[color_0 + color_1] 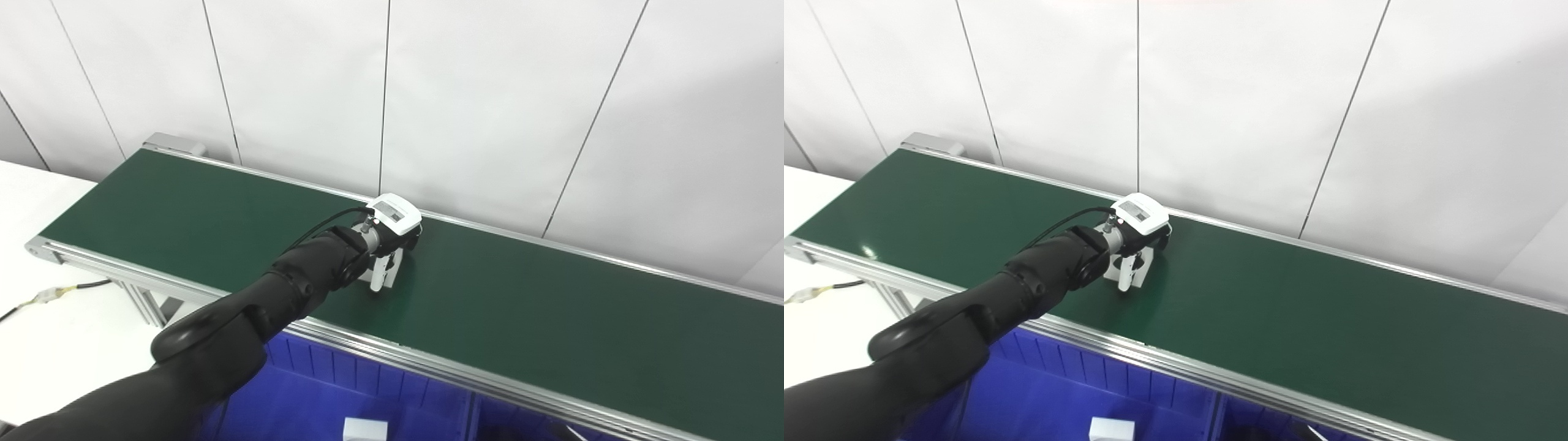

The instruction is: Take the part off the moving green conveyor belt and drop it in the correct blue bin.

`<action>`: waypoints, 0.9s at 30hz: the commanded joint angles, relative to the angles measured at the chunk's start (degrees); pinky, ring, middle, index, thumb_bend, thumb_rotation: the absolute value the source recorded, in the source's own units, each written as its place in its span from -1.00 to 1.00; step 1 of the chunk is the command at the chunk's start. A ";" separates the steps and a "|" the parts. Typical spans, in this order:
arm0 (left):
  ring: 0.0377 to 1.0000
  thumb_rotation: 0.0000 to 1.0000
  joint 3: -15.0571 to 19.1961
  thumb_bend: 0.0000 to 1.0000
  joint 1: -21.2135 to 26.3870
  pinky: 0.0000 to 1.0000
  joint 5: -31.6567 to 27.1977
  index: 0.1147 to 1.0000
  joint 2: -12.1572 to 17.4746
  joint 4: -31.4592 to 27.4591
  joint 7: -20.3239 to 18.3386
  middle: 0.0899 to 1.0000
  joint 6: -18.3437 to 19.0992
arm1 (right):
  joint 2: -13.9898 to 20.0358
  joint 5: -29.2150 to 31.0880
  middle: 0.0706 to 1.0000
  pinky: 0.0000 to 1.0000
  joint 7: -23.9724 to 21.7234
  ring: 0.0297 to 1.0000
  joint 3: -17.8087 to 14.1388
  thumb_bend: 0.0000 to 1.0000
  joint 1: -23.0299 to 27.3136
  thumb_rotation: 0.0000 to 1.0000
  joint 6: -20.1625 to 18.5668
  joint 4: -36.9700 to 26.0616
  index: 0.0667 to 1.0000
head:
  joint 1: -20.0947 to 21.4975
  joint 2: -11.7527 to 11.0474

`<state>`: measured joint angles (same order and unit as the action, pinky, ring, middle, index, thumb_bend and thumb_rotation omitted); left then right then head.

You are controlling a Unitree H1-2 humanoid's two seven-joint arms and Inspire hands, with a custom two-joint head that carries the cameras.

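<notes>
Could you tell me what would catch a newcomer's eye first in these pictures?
The dark left arm stretches across the picture, its left hand over a white part mid-way along the green conveyor belt. Below the belt's near rail sits a blue bin holding a white box.

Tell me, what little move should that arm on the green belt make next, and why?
Probably close the fingers and lift. The left hand is down over a white part on the green conveyor belt, with the part showing just below it. Whether the fingers have closed yet can't be seen. The blue bin waits below the belt's near edge, already holding a white block.
</notes>
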<state>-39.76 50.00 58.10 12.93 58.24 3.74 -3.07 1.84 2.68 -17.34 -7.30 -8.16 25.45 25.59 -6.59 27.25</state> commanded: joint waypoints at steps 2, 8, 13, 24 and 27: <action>-0.49 -1.00 -0.10 0.09 1.87 -0.60 -0.33 -0.15 1.39 0.17 -0.17 -0.14 2.18 | -0.55 0.98 0.67 0.44 -1.01 0.55 -0.61 1.00 0.27 -0.36 1.47 -1.86 0.52 | -0.07 0.21; -0.24 -1.00 -0.07 0.00 1.32 -0.52 -0.72 -0.14 2.70 -4.71 -4.61 -0.08 3.67 | -1.40 1.89 0.66 0.44 -2.48 0.55 -1.74 1.00 0.45 -0.39 1.47 -1.69 0.51 | -0.07 0.32; -0.24 -1.00 0.03 0.00 0.98 -0.50 -0.39 -0.15 3.37 -7.82 -6.25 -0.06 4.60 | -1.79 2.24 0.66 0.43 -3.99 0.55 -2.83 1.00 0.82 -0.40 1.47 -1.31 0.51 | -0.04 0.27; -0.30 -1.00 0.46 0.00 0.50 -0.55 -0.49 -0.11 3.95 -14.68 -11.57 -0.12 7.62 | -2.47 2.27 0.64 0.42 -5.22 0.53 -4.26 1.00 1.38 -0.39 1.47 -0.88 0.50 | -0.09 0.05; -0.33 -1.00 1.16 -0.01 0.01 -0.54 -0.83 -0.06 4.58 -18.57 -13.93 -0.17 8.21 | -2.63 2.31 0.64 0.42 -5.41 0.53 -4.50 1.00 1.45 -0.40 1.47 -0.82 0.51 | -0.06 0.19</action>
<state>-39.59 48.40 57.36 15.98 42.17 -10.09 3.57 -0.29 4.28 -21.64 -11.67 -7.66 25.45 25.79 -6.59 27.42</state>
